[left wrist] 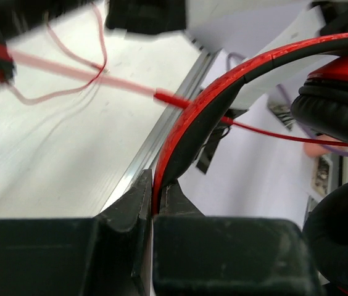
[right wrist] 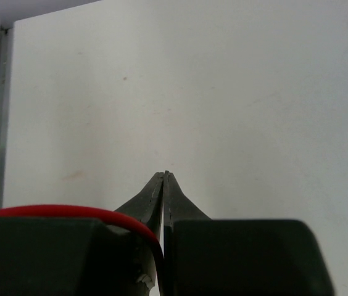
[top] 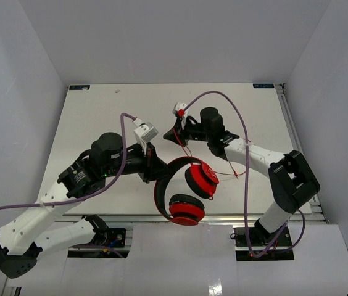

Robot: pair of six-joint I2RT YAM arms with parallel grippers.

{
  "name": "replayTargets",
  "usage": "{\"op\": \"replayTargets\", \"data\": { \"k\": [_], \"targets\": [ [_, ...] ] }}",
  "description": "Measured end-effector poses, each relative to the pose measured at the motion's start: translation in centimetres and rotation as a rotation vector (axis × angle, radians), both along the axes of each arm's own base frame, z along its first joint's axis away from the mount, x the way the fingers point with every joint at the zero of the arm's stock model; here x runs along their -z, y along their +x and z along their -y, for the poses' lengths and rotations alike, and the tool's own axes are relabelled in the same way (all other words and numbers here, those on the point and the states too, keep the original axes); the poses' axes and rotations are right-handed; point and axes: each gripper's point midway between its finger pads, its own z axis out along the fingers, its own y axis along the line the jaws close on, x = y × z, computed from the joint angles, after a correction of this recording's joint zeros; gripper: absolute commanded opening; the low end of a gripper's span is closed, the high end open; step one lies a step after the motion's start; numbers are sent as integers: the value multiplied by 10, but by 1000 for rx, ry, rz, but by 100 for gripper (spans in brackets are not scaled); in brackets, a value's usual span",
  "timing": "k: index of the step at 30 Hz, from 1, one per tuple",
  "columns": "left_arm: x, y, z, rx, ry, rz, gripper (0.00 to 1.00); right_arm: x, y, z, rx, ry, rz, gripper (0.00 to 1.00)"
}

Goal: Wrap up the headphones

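The red headphones (top: 186, 208) hang at the table's near edge, with one earcup (top: 201, 179) above the other. My left gripper (top: 152, 171) is shut on the thin red-and-black headband (left wrist: 211, 105), which runs up out of the closed jaws. A black ear pad (left wrist: 337, 111) shows at the right of the left wrist view. My right gripper (top: 176, 132) is further back, shut on the thin red cord (top: 185, 150). In the right wrist view the cord (right wrist: 69, 213) curves in from the left and passes down between the closed fingers; the gripper (right wrist: 164, 179) points at bare table.
The white table (top: 100, 123) has a metal rail (top: 236, 217) along its near edge. Thick purple cables (top: 239, 123) loop over both arms. White walls stand on three sides. A small white speck (top: 117, 90) lies at the far left.
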Motion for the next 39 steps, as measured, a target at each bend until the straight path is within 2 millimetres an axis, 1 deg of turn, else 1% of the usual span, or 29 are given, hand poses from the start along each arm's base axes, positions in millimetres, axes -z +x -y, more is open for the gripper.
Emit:
{"op": "replayTargets", "data": {
  "k": [3,5,6,8,11,15,18,21,27,30,32,39],
  "targets": [
    [32,12,0,-38,119,-39,0,-17,35,22,107,-45,-12,8],
    [52,20,-1,-64,193,-61,0,-31,50,35,161,-57,-5,8],
    [62,25,-3,-80,231,-69,0,-36,55,41,185,-73,-4,8],
    [78,32,-6,-110,295,-78,0,-47,60,49,219,-99,1,8],
    [99,44,-13,-163,388,-85,0,-57,60,56,250,-147,-5,8],
    [128,60,-24,-241,522,-97,0,-63,58,65,281,-210,-33,8],
    [152,74,-37,-317,638,-104,0,-68,56,71,300,-242,-52,8],
    [169,85,-49,-386,735,-103,0,-70,53,75,309,-268,-69,8],
    [196,102,-72,-516,906,-114,0,-58,41,78,299,-316,-126,8],
    [201,111,-79,-598,977,-133,0,-55,29,76,281,-316,-150,8],
    [202,116,-83,-658,1006,-147,0,-54,17,73,258,-306,-164,8],
    [199,140,-93,-847,1047,-163,0,-44,-46,63,141,-275,-219,8]
  ]
}}
